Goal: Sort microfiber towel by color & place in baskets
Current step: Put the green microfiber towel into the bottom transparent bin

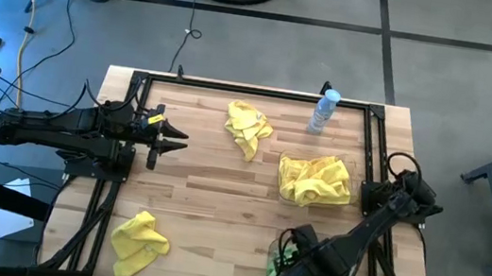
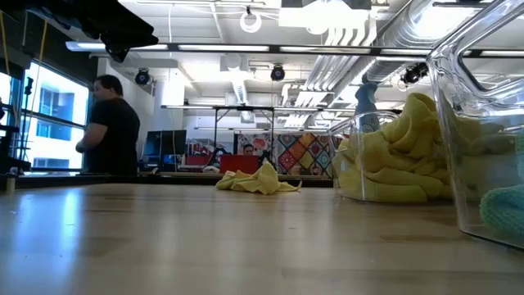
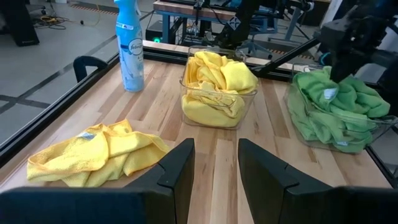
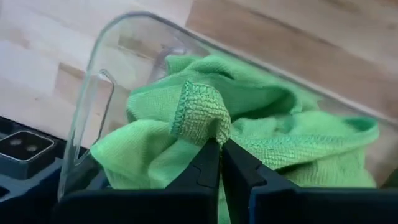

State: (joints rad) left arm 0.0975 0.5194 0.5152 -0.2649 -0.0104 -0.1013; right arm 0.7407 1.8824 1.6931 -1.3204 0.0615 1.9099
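Your right gripper (image 4: 219,146), in its wrist view, is pinched shut on a fold of the green microfiber towel (image 4: 249,118) inside the clear basket (image 4: 93,106). From above, you see the left gripper (image 1: 172,140) hovering part-open over the table (image 1: 211,186), two yellow towels (image 1: 247,127) loose.

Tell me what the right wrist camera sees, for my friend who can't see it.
The right gripper is shut, pinching a fold of green towel. The towel sits bunched in a clear basket on the wooden table.
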